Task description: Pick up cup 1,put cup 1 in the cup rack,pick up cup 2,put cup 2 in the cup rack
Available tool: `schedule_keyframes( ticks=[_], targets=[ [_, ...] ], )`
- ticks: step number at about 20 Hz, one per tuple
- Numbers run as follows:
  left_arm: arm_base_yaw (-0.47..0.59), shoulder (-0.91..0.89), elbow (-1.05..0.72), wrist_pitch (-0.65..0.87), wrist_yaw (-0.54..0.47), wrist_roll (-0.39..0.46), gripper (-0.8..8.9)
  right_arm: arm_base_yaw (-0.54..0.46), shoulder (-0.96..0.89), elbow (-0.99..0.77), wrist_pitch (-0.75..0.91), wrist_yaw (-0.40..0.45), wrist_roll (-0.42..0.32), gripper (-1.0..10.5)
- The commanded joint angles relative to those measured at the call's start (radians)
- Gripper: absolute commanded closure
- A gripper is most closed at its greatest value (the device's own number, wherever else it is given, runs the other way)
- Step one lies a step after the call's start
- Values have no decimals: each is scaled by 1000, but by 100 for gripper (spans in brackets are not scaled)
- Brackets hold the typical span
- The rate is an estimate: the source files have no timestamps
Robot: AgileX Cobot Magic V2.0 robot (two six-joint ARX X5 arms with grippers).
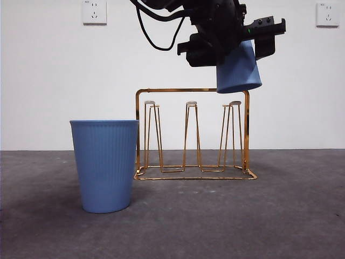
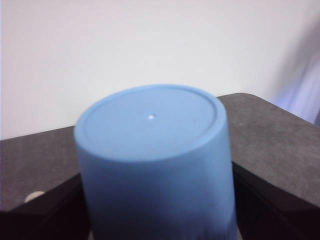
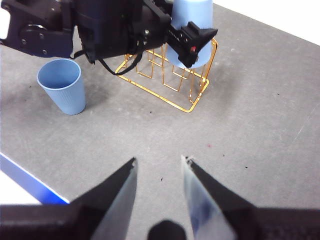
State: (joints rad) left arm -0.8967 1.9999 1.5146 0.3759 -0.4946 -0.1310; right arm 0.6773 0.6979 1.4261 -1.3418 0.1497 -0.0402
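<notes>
Above right end of cup rack: left gripper clamped on inverted blue cup. Second cup upright on tabletop. Right gripper released, apart.

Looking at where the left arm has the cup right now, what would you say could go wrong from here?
The left gripper holds the blue cup upside down and tilted above the cup rack, near its end peg. If lowered tilted, the rim may catch the peg tip or the frame's top bar instead of sliding on. A snag could shove the wire rack sideways. The second cup stands close beside the rack and might be bumped.
</notes>
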Motion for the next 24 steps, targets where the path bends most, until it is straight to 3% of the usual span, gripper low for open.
schedule_keyframes(
  ticks=[1,24],
  targets=[
    [3,32,-1,7,-3,-28,820,0,-3,-10,9,0,10,789],
    [-10,181,-1,-129,38,-126,820,0,-3,-10,10,-1,6,790]
  ],
)
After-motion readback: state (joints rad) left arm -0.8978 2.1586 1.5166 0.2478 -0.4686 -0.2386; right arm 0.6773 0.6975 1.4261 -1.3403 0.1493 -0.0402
